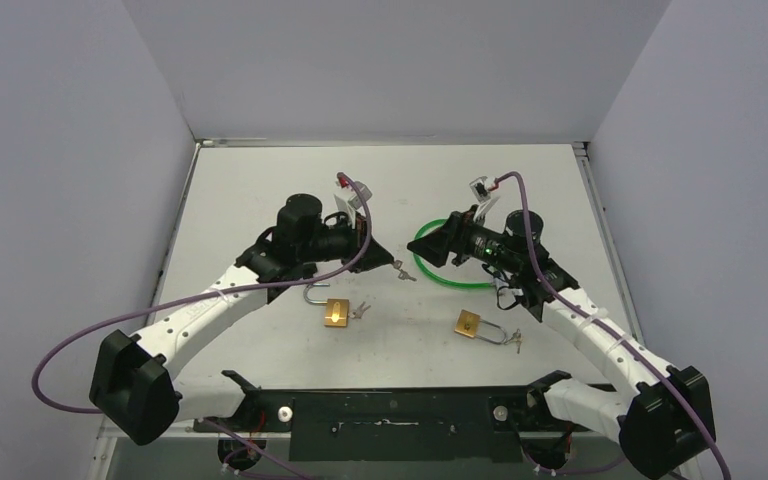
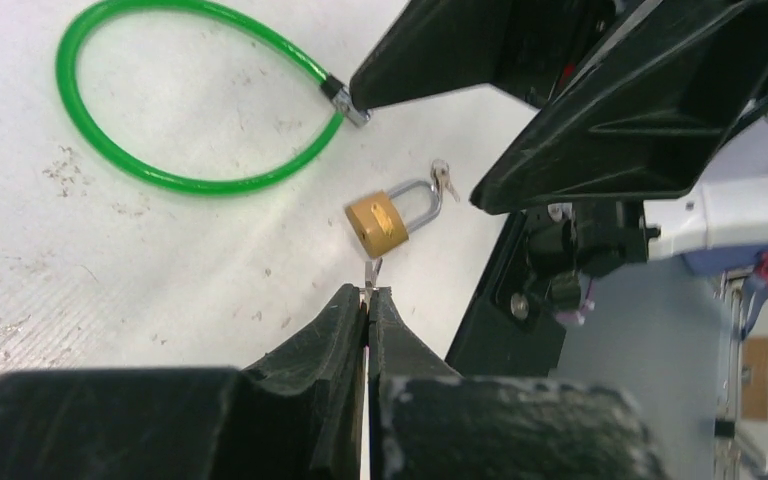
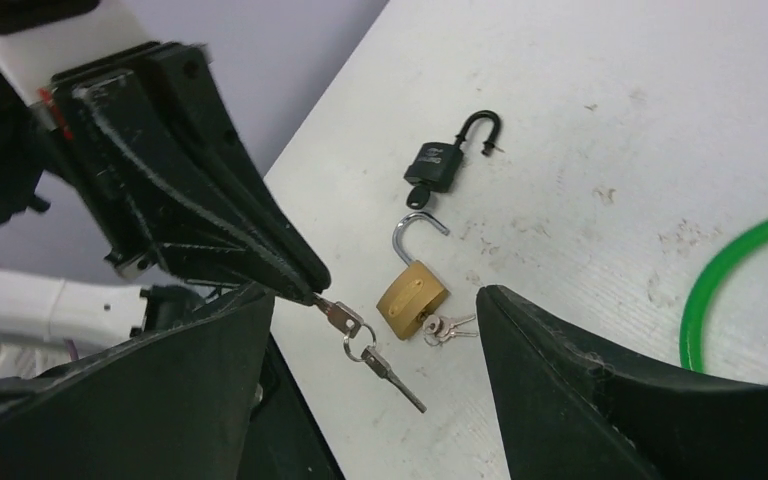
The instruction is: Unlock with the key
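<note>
The left gripper (image 2: 368, 292) is clamped tight on a key (image 3: 332, 312), pinching it by one end. A ring (image 3: 357, 338) hangs from that key with a second key (image 3: 396, 380) dangling below. The right gripper (image 1: 428, 245) faces it from just beside, fingers spread wide and holding nothing; the keys hang near its fingertips, apart from them.

An open brass padlock (image 3: 412, 295) lies on the table (image 1: 260, 180) near the left arm, shackle swung out, small keys (image 3: 445, 325) at its base. Beyond it lies a black padlock (image 3: 438, 165); its shackle looks open too, though the view is small. A second brass padlock (image 2: 383, 222), shackle down, lies nearer the right arm with its own keys (image 2: 442, 180) at the shackle. A green cable (image 2: 160, 150) loops on the table under the right gripper.
</note>
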`<state>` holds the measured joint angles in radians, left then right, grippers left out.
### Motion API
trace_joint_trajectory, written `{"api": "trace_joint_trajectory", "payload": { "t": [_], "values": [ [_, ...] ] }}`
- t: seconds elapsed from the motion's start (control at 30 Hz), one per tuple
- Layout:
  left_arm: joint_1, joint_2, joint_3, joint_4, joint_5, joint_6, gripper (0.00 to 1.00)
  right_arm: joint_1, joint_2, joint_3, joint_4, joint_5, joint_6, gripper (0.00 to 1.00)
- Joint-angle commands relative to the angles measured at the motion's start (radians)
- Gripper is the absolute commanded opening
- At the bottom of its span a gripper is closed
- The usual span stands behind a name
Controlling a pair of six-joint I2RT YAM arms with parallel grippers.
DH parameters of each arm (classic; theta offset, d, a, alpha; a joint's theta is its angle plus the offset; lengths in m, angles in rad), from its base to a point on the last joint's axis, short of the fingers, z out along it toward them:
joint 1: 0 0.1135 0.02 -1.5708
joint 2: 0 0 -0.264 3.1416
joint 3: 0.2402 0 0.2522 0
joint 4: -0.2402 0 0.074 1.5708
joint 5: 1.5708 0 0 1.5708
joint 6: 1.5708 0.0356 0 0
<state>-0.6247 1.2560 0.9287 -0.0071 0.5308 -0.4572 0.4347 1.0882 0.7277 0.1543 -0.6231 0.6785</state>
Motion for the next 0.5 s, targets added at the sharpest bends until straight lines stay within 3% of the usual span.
{"api": "trace_joint_trajectory", "payload": {
  "t": [0.0, 0.17, 0.3, 0.47],
  "values": [
    [0.004, -0.048, 0.076, -0.204, 0.154, 0.225, 0.0, 0.022, -0.033, -0.035, 0.168, -0.195, -0.174, 0.73],
    [0.004, -0.096, 0.077, -0.214, 0.241, 0.283, 0.0, 0.098, -0.015, -0.069, 0.237, -0.254, -0.208, 0.6],
    [0.001, -0.104, 0.088, -0.243, 0.264, 0.32, 0.0, 0.157, 0.015, -0.059, 0.245, -0.283, -0.223, 0.56],
    [0.0, -0.102, 0.093, -0.263, 0.262, 0.336, 0.0, 0.176, 0.042, -0.065, 0.288, -0.312, -0.203, 0.3]
  ]
}}
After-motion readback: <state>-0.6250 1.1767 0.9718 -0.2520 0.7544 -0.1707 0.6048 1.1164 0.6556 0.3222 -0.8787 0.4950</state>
